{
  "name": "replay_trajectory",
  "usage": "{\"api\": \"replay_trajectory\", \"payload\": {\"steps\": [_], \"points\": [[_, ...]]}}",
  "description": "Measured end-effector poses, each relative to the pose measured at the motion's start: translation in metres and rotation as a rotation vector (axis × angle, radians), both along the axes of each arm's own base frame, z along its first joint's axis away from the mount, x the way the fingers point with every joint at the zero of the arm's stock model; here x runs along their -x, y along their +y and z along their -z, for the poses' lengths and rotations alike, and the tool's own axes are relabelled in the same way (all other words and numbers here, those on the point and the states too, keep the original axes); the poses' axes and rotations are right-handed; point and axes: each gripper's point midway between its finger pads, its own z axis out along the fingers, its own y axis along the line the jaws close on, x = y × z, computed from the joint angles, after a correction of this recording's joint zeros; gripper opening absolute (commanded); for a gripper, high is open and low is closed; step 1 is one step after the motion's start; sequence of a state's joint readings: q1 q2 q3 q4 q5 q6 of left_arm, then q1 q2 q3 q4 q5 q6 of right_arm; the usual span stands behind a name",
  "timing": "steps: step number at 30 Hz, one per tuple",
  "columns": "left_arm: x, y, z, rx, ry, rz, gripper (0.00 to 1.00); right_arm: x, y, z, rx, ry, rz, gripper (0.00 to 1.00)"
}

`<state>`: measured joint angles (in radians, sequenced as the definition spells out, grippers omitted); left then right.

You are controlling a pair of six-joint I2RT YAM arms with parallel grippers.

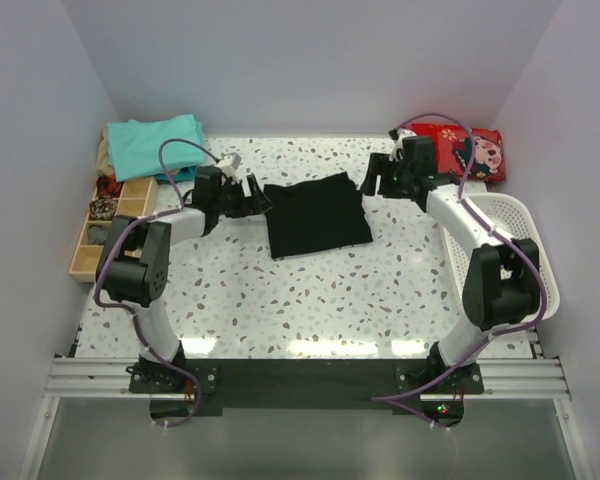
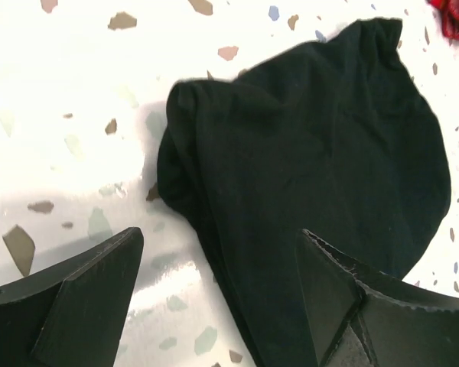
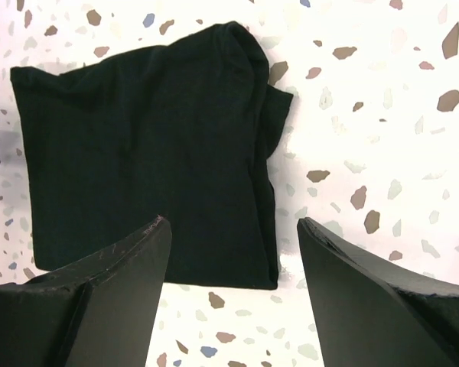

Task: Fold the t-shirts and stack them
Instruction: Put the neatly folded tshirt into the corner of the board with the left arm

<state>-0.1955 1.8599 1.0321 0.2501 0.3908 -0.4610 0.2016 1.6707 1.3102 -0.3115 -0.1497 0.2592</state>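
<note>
Lying flat on the speckled table [image 1: 310, 300], the black tee [image 1: 318, 213] is folded into a rough rectangle, centred between the two arms in the far half of the surface.

Left gripper [image 1: 263, 203]: positioned just beside the tee's far left corner. The left wrist view shows the gripper [image 2: 218, 238] with jaws set wide and nothing clamped. The tee [image 2: 306, 168] lies below them with a bunched, rounded edge. Whether a finger touches the cloth cannot be told.

Right gripper [image 1: 370, 186]: positioned near the tee's far right corner. The right wrist view shows the gripper [image 3: 233, 223] spread wide and holding nothing. The tee [image 3: 145, 153] lies ahead of the fingers and shows layered folds along one side.

Teal tees [image 1: 158, 145]: a folded pile at the far left corner, well apart from the black tee.

Other items noted: a wooden tray [image 1: 100, 225] at the left edge, just beside the teal pile. A white basket [image 1: 510, 230] sits at the right edge. A red patterned cloth [image 1: 460, 150] lies at the far right corner.
</note>
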Motion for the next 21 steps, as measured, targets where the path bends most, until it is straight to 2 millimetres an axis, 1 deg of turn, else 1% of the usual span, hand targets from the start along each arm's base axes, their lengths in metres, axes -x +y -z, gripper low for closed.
{"api": "replay_trajectory", "payload": {"steps": [6, 8, 13, 17, 18, 21], "points": [[0.019, -0.005, 0.014, -0.005, 0.039, 0.010, 0.85, 0.003, 0.001, 0.009, 0.002, 0.028, -0.008, 0.72], [0.020, -0.007, 0.017, -0.001, 0.036, 0.011, 0.85, 0.003, 0.003, 0.014, -0.002, 0.040, -0.016, 0.72], [0.006, -0.012, 0.021, 0.013, -0.005, 0.015, 0.84, 0.004, 0.005, 0.028, -0.005, 0.076, -0.027, 0.71], [-0.010, -0.021, 0.027, 0.027, -0.003, 0.040, 0.82, 0.005, 0.005, 0.039, -0.001, 0.105, -0.030, 0.71], [-0.011, -0.023, 0.029, 0.032, 0.000, 0.050, 0.82, 0.005, 0.005, 0.041, 0.001, 0.111, -0.030, 0.71], [-0.006, -0.031, 0.030, 0.040, 0.016, 0.078, 0.82, 0.006, 0.005, 0.047, 0.007, 0.126, -0.032, 0.71]]}}
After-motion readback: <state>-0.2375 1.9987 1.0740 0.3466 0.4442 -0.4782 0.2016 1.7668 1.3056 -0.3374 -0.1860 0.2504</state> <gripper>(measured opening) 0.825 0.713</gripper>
